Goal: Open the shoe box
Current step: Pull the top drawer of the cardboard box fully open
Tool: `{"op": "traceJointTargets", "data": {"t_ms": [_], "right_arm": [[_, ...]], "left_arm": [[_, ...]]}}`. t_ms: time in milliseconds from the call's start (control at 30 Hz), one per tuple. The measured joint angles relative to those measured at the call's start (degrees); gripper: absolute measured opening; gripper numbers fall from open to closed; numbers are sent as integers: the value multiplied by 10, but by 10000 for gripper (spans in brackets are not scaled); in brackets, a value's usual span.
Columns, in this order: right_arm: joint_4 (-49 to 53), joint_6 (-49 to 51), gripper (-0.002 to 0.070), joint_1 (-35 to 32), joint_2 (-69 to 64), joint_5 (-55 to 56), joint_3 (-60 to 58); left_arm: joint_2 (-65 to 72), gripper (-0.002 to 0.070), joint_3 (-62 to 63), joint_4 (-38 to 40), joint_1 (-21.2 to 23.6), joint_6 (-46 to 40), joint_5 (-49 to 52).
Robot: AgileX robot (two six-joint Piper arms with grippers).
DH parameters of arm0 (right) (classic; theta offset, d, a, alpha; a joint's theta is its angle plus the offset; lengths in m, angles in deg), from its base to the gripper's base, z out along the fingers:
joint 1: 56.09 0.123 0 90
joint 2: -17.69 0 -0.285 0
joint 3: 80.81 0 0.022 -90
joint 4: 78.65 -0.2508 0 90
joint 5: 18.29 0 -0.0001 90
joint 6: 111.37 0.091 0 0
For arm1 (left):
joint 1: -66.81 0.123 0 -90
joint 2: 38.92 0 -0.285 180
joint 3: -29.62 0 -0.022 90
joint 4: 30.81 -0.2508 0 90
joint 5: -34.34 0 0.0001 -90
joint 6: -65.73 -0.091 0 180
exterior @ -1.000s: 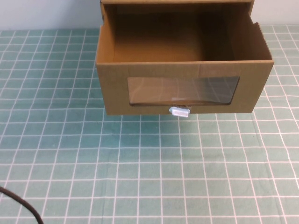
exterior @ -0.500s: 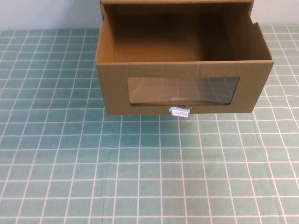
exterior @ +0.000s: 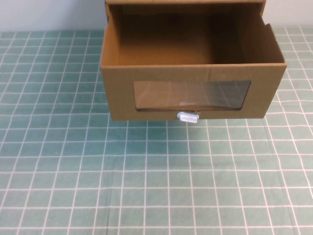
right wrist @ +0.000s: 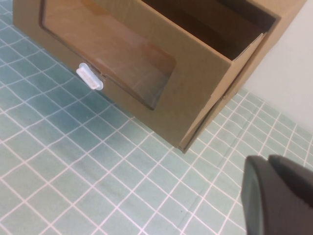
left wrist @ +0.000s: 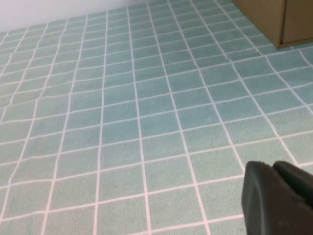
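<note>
The brown cardboard shoe box [exterior: 193, 93] stands at the back middle of the table in the high view. Its drawer is pulled out toward me and the inside looks empty. The drawer front has a clear window and a small white handle [exterior: 188, 117] below it. Neither arm shows in the high view. In the right wrist view, the right gripper [right wrist: 269, 161] hovers over the mat to the right of the box [right wrist: 195, 68], well clear of the handle [right wrist: 89, 77], shut and holding nothing. The left gripper [left wrist: 273, 167] is also shut and holding nothing, over bare mat far from the box corner [left wrist: 279, 19].
A green mat with a white grid [exterior: 146, 186] covers the table. A pale wall runs behind the box. The outer sleeve of the box [exterior: 186, 2] sits at the back edge.
A black cable at the near left corner of the high view one second ago has left the picture. The box and drawer have not moved.
</note>
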Motion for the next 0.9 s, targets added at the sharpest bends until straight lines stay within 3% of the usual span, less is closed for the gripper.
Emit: {"op": "traceJointTargets", "data": {"t_ms": [900], "right_arm": [[0,0,-13,0,0,-1,0]], "left_arm": [[0,-5,0,-8,0,15,8]]}}
